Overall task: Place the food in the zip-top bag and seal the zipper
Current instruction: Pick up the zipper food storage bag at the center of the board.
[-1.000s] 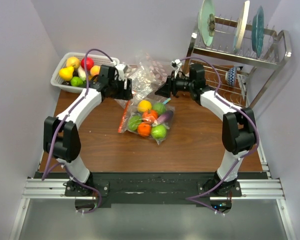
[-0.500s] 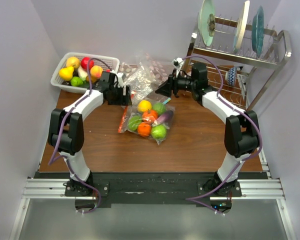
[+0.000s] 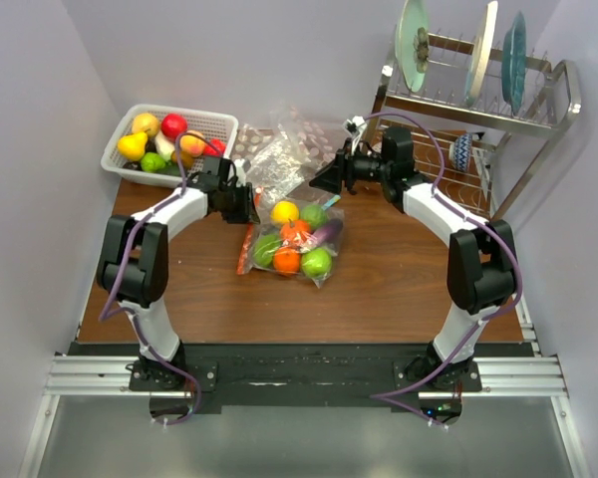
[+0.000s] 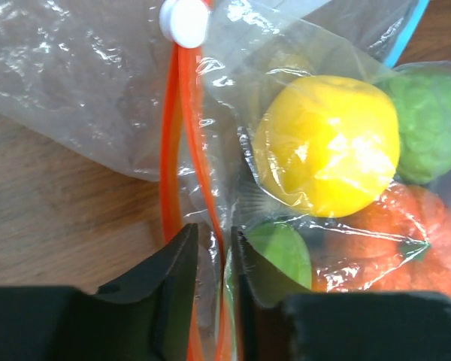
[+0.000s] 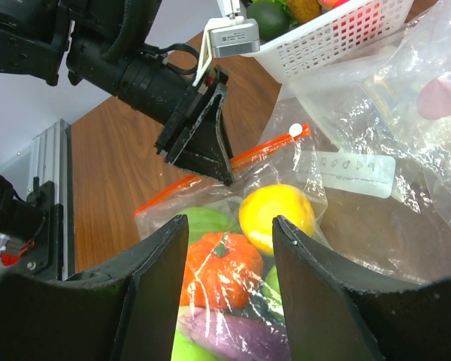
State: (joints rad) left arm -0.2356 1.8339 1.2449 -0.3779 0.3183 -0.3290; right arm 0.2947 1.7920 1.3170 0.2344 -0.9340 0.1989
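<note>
The zip-top bag lies mid-table, holding the food: a yellow fruit, an orange pumpkin, green pieces and a purple eggplant. Its orange-red zipper runs along the left end, with a white slider at the far tip. My left gripper sits low at that mouth. Its fingers are closing on the zipper strip and the plastic. My right gripper hovers open above the bag's far side, with nothing between its fingers.
A white basket with more toy fruit stands at the back left. Other clear bags lie crumpled behind the filled one. A dish rack with plates and a mug fills the back right.
My left arm came down to the bag's mouth, and its jaws narrowed onto the zip strip. The bag shifted slightly left. The right arm barely moved.
</note>
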